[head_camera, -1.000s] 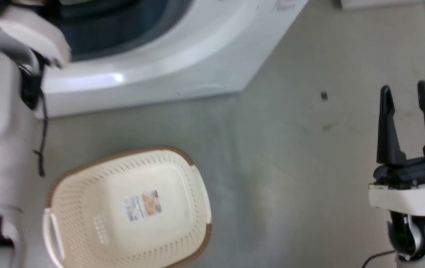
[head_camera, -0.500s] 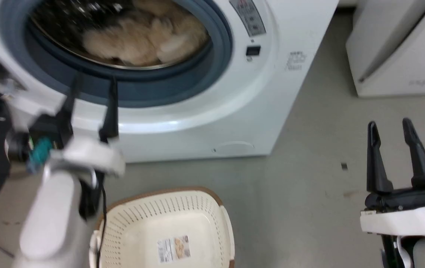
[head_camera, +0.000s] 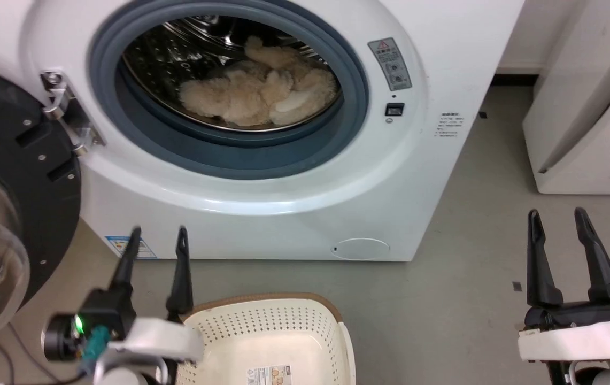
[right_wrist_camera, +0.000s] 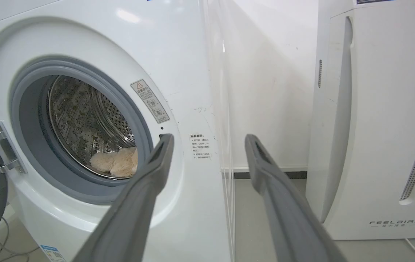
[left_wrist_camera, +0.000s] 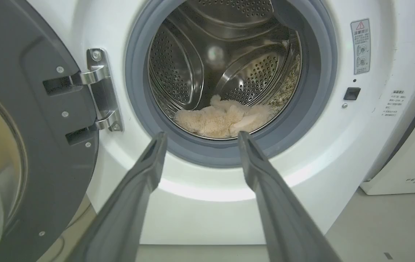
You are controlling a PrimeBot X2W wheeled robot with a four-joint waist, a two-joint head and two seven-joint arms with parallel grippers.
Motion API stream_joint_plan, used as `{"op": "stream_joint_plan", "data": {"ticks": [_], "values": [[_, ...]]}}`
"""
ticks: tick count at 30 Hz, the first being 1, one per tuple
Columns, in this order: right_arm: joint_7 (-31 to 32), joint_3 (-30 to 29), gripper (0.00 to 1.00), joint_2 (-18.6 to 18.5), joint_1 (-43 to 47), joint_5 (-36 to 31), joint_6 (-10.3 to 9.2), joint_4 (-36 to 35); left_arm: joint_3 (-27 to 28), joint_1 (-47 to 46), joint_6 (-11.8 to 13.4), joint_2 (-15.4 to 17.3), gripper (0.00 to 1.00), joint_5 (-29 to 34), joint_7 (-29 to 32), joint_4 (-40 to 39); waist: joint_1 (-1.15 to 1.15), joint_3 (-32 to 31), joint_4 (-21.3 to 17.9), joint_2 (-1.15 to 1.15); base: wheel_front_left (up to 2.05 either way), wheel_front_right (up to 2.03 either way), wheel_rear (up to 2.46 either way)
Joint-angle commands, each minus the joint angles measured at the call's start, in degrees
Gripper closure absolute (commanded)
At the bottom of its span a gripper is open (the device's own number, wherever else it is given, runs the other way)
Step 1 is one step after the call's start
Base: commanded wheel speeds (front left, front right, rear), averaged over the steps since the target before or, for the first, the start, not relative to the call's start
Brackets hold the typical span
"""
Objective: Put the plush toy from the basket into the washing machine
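Your toy point(head_camera: 256, 93) lies in the drum point(head_camera: 176, 48) of the washer point(head_camera: 294, 203), ahead of and above the left claw point(head_camera: 158, 231), which is spread and empty. The basket point(head_camera: 331, 315), just beside that claw, shows nothing but a sticker point(head_camera: 270, 374). The placing looks done, so you likely need only draw clear. The right claw point(head_camera: 557, 214), well apart, is spread and empty too.

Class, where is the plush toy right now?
In the head view, upper centre, the plush toy lies inside the washing machine, on the bottom of its steel drum, behind the grey rubber ring.
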Motion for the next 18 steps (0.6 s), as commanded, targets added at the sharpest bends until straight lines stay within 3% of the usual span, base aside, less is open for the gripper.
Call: {"op": "stream_joint_plan", "data": {"ticks": [1, 6, 12, 13, 18], "values": [[-0.25, 0.0, 0.0, -0.01, 0.89, 0.28, -0.04, 0.54, 0.04, 1.8, 0.49, -0.99, 0.0, 0.41, -0.25, -0.57, 0.01, -0.39, 0.45, 0.0, 0.0, 0.0, 0.0], [-0.25, 0.01, 0.0, -0.01, 1.39, 0.39, -0.04, 1.59, 1.07, 4.73, 1.04, -3.04, 0.0, 1.01, -0.25, -1.46, 0.01, -0.88, 1.05, 0.0, 0.0, 0.0, 0.0], [-0.25, 0.69, 0.0, -0.01, 1.62, -0.41, -0.04, 2.83, 1.51, 5.39, -0.54, -3.75, 0.0, 1.74, -0.25, -1.07, 0.01, -0.95, 1.4, 0.0, 0.0, 0.0, 0.0], [0.01, 0.71, 1.0, 0.0, 1.11, -0.11, 0.0, 2.74, 1.33, 4.86, -0.58, -3.75, 1.0, 1.54, 0.01, -1.03, 0.01, -0.96, 1.4, 0.0, 0.0, 0.0, 0.0], [0.14, 0.71, 1.0, 0.01, 1.11, -0.17, 0.0, 2.78, 1.3, 4.87, -0.59, -3.76, 1.0, 1.5, 0.19, -1.06, 0.01, -1.03, 1.4, 0.0, 0.0, 0.0, 0.0]]}}
